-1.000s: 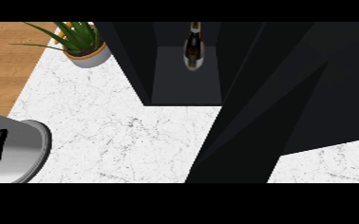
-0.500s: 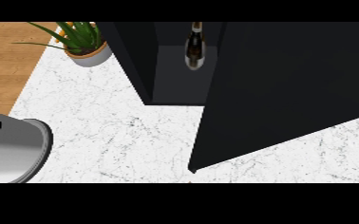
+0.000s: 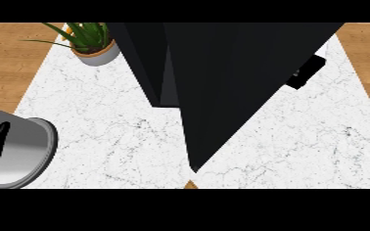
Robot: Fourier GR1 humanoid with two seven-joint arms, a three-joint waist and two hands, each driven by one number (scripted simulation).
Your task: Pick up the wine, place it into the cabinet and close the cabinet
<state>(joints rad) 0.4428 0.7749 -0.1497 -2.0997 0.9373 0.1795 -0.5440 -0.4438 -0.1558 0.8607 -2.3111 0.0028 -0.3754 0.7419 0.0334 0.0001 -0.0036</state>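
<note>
You are looking steeply down on a white marble counter [image 3: 108, 127] with a black cabinet [image 3: 148, 54] standing at its far side. The cabinet door [image 3: 231, 88] fills the middle of the view as one broad dark panel, narrowing to a point near the counter's front edge, and it covers the cabinet's opening. Only a thin grey strip of the interior shows beside its left edge. The wine is not visible anywhere in this view, so you cannot confirm its position (the door screens the compartment entirely). Your right hand [image 3: 304, 72] is not in view. Whether it is released or clenched cannot be told. A rounded metal object stands at the lower left, and your left hand [image 3: 3, 136] is not in view, so its state cannot be told either. A potted plant [image 3: 92, 41] stands at the counter's far left corner, apart from the cabinet.
</note>
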